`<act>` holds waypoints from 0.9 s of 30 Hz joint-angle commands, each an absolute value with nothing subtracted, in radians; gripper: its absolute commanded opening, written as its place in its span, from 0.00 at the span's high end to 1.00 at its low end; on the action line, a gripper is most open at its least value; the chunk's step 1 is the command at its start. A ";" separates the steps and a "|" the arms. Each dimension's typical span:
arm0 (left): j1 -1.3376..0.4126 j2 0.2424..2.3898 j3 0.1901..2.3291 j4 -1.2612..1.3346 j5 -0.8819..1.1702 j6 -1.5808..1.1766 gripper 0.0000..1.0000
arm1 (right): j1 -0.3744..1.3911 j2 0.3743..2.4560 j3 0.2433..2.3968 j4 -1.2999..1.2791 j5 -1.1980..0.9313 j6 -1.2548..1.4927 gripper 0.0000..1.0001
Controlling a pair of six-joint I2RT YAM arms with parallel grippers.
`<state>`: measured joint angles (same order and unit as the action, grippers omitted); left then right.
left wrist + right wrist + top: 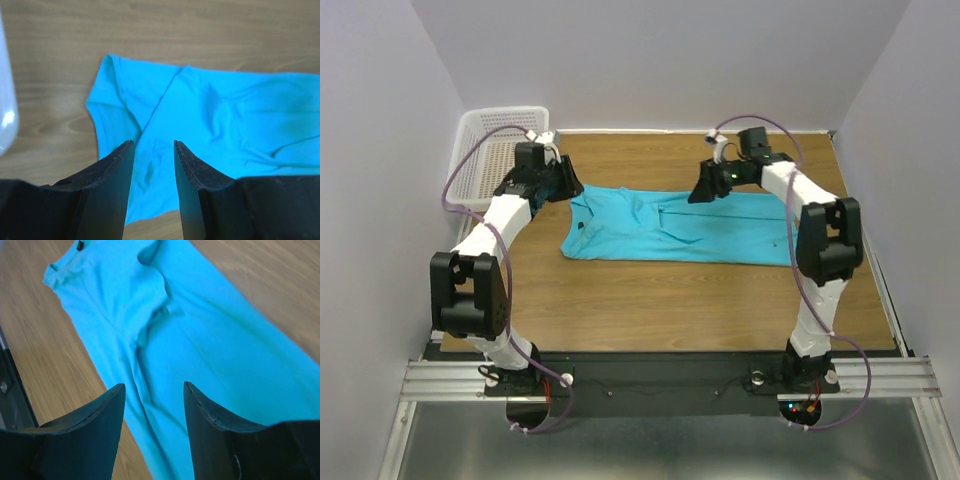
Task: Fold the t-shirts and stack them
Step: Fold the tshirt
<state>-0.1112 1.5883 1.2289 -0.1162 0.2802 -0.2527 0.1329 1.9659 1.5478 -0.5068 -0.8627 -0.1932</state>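
1. Basket point(498, 150) sits in the table's point(670, 305) far left corner, well apart from the work.
2. My left tool point(153, 145) hangs over the collar end of the t-shirt point(670, 232), jaws parted, pinching nothing.
3. The t-shirt lies mid-table as a long strip, ready, I judge, for a crosswise fold.
4. My right tool point(154, 386) hovers over the hem half, spread and empty.

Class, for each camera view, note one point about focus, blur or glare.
Top view: evenly lit, the t-shirt sharp. Left wrist view: the t-shirt fairly sharp, a blurred white shape with a glint at the left edge. Right wrist view: soft throughout, wood grain smeared.
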 commanded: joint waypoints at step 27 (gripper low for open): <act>-0.163 1.681 1.003 -0.074 0.385 -0.204 0.53 | 0.417 2.335 1.961 -0.468 -0.543 0.113 0.46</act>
<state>-0.1543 1.6699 1.0191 -0.1005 0.3599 -0.2173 0.3889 2.3383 1.9705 -0.4896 -0.5503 0.1116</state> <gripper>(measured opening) 0.479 0.547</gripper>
